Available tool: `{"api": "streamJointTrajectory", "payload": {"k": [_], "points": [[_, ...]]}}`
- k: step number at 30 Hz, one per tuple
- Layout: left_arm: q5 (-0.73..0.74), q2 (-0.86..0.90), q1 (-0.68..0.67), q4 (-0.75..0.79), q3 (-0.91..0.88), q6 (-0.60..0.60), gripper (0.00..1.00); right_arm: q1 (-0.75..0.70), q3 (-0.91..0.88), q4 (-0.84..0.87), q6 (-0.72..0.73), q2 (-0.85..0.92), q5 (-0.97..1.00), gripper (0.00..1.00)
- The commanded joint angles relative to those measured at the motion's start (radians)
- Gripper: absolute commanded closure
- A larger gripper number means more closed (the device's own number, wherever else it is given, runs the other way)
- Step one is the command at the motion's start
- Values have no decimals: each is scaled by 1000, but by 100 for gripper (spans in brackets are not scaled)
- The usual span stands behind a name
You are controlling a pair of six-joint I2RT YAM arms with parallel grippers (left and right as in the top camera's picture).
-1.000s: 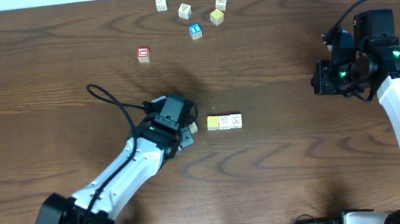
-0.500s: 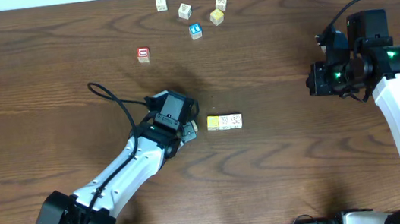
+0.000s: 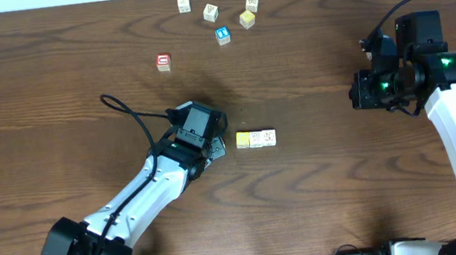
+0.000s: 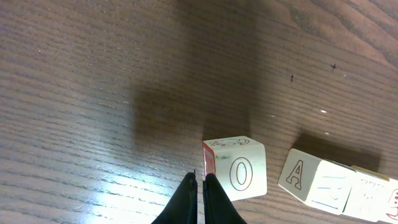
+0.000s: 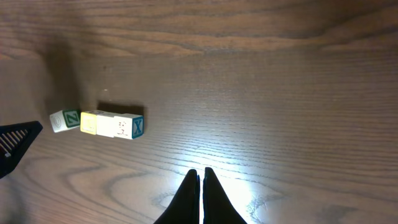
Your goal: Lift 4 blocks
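Four small wooden blocks (image 3: 256, 139) lie in a row at the centre of the overhead view. The O block (image 4: 239, 169) sits slightly apart at the left end; the A block (image 4: 305, 179) and two more touch each other. I judge them light, rigid and smooth-faced, so pinch across the free opposite faces, not between neighbours. My left gripper (image 4: 200, 180) is pinched together and empty, tips at the O block's left edge. My right gripper (image 5: 200, 177) is also together and empty, over bare table (image 5: 298, 93), well apart from the row.
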Motion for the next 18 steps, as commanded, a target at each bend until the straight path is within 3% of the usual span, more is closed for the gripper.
{"api": "streamJointTrajectory", "payload": {"k": [1, 18], "points": [[0, 23, -3, 5, 24, -9, 93, 21, -3, 0, 10, -2, -20, 98], [-16, 66, -3, 50, 24, -12, 93, 21, -3, 0, 10, -2, -20, 98]]}}
